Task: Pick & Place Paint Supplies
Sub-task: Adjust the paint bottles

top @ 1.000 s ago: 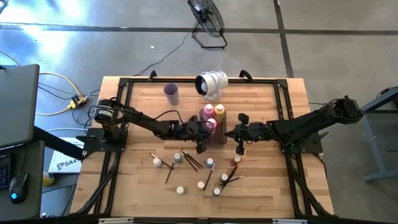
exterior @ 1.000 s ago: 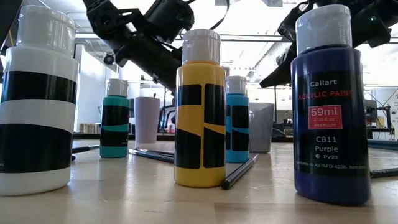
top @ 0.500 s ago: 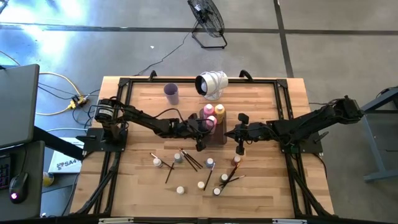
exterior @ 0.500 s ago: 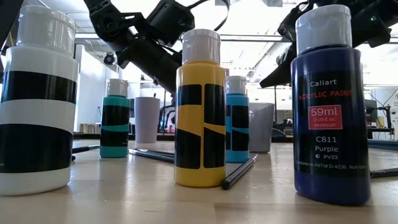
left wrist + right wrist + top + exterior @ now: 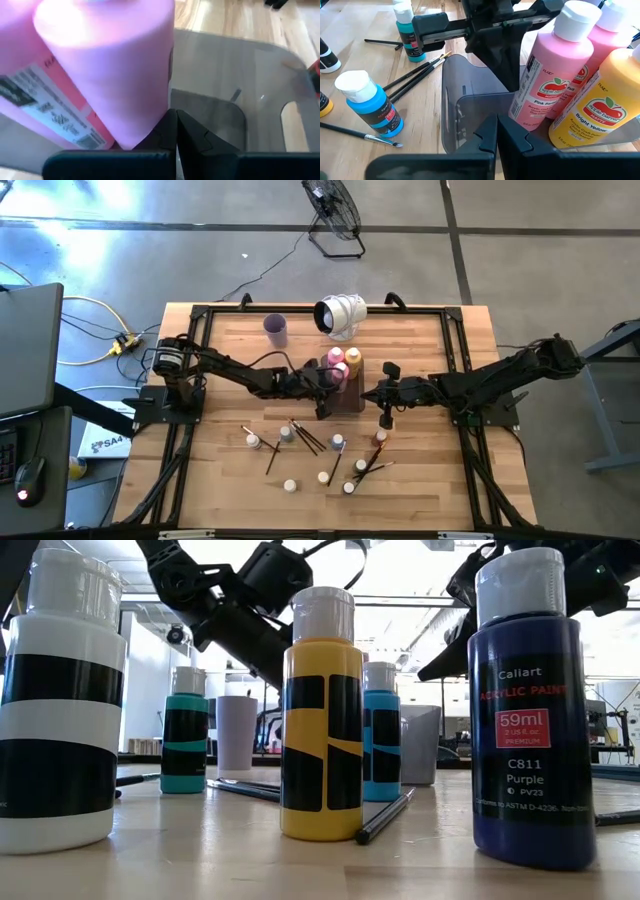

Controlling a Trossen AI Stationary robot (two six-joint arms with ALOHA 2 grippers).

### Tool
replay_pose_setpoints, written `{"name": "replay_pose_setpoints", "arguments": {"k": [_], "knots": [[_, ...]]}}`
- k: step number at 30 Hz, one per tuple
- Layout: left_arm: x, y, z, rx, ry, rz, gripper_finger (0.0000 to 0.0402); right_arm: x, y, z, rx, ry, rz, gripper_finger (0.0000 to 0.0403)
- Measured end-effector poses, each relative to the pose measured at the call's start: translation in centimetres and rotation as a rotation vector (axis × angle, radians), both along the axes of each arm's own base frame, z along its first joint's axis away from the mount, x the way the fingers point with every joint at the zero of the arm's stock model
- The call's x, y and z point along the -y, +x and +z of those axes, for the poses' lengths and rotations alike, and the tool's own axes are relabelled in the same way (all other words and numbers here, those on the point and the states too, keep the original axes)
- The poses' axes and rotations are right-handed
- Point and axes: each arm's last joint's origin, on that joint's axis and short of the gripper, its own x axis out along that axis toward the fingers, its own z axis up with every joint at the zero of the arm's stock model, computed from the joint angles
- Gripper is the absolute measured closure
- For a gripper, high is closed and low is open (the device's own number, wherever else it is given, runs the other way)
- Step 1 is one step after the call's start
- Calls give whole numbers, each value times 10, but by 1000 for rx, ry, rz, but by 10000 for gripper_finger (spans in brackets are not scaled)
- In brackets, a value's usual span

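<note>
Bottles of pink acrylic paint with white flip caps stand with a yellow-orange "Bright Yellow" bottle inside the clear grey rectangular tray at mid-desk. Only the right wrist view reads those labels, plus a blue bottle and thin dark-handled brushes lying outside the tray. Both the left end effector at the tray and the right end effector beside it are clenched, holding nothing.

left end effector edged back (slightly), toward tray

Upright pink bottles in tray
</note>
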Motion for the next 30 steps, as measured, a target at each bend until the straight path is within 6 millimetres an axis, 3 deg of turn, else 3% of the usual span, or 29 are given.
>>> {"name": "replay_pose_setpoints", "arguments": {"k": [30], "knots": [[-1,2,4,40,34,-36,402,0,0,0,1,0,-1,401]]}}
